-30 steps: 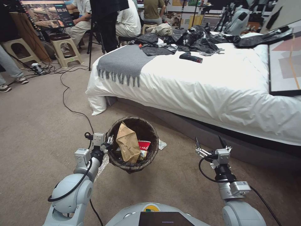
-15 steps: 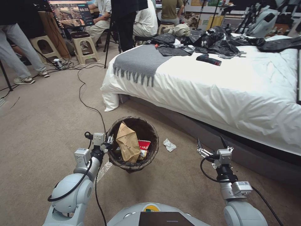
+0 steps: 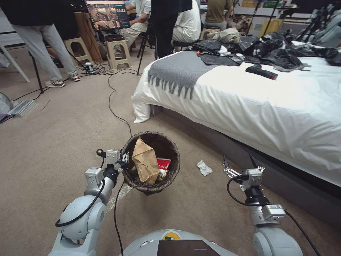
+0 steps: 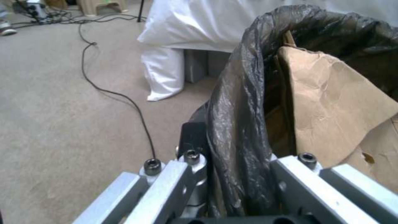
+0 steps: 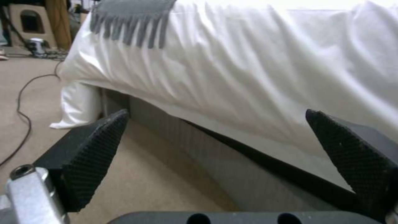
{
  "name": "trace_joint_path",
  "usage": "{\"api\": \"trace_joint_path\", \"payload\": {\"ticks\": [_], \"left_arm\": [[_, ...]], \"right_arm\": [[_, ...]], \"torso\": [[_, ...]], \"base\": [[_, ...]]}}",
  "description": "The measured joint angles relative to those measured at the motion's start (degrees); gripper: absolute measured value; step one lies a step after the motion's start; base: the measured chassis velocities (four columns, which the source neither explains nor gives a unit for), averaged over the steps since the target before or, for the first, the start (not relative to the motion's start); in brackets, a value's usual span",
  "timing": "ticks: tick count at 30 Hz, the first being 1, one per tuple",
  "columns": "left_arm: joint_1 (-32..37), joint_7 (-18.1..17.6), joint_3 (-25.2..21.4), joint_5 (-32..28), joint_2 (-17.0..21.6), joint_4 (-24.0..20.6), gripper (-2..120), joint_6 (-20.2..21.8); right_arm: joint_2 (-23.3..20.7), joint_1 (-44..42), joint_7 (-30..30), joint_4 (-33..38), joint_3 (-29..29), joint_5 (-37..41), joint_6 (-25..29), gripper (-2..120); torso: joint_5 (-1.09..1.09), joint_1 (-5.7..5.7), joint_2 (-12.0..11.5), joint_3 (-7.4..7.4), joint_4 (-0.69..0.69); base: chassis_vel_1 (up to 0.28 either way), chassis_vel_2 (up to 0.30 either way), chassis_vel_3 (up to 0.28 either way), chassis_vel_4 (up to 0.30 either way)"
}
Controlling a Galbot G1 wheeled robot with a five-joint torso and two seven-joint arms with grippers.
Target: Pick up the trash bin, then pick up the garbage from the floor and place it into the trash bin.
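Note:
My left gripper (image 3: 125, 160) is shut on the rim of the trash bin (image 3: 170, 146), holding it off the carpet; its dark liner (image 4: 244, 102) runs between the fingers in the left wrist view. Inside the bin lie a crumpled brown paper bag (image 3: 145, 164) (image 4: 331, 102) and a red-and-white snack wrapper (image 3: 163, 164). A small white crumpled piece of garbage (image 3: 204, 168) lies on the carpet between the bin and the bed. My right gripper (image 3: 237, 160) (image 5: 215, 146) hangs open and empty just right of that scrap, near the bed base.
The white bed (image 3: 255, 106) with a grey throw (image 3: 177, 71) and black plastic sheets (image 3: 270, 49) fills the right side. A black cable (image 3: 115, 110) runs across the carpet towards stools (image 3: 119, 49). A clear wrapper (image 3: 119, 195) lies under my left arm. People stand and sit at the back.
The whole view has swung, so the bed has shifted to the right. The white scrap, half hidden behind the bin before, now lies in the open. Both arms keep their pose.

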Motion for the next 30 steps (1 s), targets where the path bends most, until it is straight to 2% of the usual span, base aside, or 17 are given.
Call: {"api": "trace_joint_path", "payload": {"ticks": [12, 18, 20, 22, 25, 26, 29, 30], "left_arm": [[-0.18, -0.08, -0.24, -0.06, 0.2, 0.52, 7, -1.5], [-0.12, -0.05, -0.38, -0.19, 0.44, 0.33, 7, -1.39], [-0.13, -0.05, -0.37, -0.22, 0.44, 0.22, 7, -1.34], [-0.31, -0.07, -0.32, -0.33, 0.35, -0.02, 7, -1.01], [-0.49, -0.11, -0.22, -0.35, 0.22, -0.06, 7, -0.85], [-0.54, -0.15, -0.19, -0.35, 0.16, -0.14, 7, -0.77], [-0.59, -0.15, -0.16, -0.36, 0.14, -0.18, 7, -0.73], [-0.65, -0.19, -0.11, -0.35, 0.07, -0.55, 7, -0.42]], "right_arm": [[-0.08, 1.89, 0.0, -1.27, -0.23, 0.65, -2.36, 100], [-1.91, 9.9, 1.55, -5.69, -2.1, 3.97, -11.91, 100], [-2.3, 11.17, 1.61, -6.37, -2.34, 4.63, -13.16, 100], [-3.63, 15.27, 2.07, -9.41, -3.67, 7.3, -17.3, 100], [-4.48, 18.64, 2.36, -13.06, -4.97, 8.73, -19.5, 100], [-4.85, 20.24, 2.43, -15.22, -5.75, 9.08, -20.21, 100], [-5.03, 21.02, 2.45, -16.32, -6.14, 9.16, -20.49, 100], [-5.89, 24.28, 2.35, -21.07, -8.11, 9.66, -21.56, 100]], "torso": [[-0.01, 0.0, 0.0, 0.0, -0.02], [0.0, 0.0, 0.0, 0.01, 0.01], [0.0, 0.0, 0.0, 0.01, 0.01], [0.0, 0.0, 0.0, 0.01, 0.0], [0.0, 0.0, 0.0, 0.01, 0.02], [0.0, 0.0, 0.0, 0.01, -0.02], [0.0, 0.0, 0.0, 0.01, -0.02], [0.01, 0.0, 0.0, 0.01, 0.01]], "base": [[0.013, 0.011, 0.013, 0.01], [0.0, 0.0, 0.0, 0.0], [0.0, 0.0, 0.0, 0.0], [0.0, 0.0, 0.0, 0.0], [0.0, 0.0, 0.0, 0.0], [0.0, 0.0, 0.0, 0.0], [0.0, 0.0, 0.0, 0.0], [0.0, 0.0, 0.0, 0.0]]}}
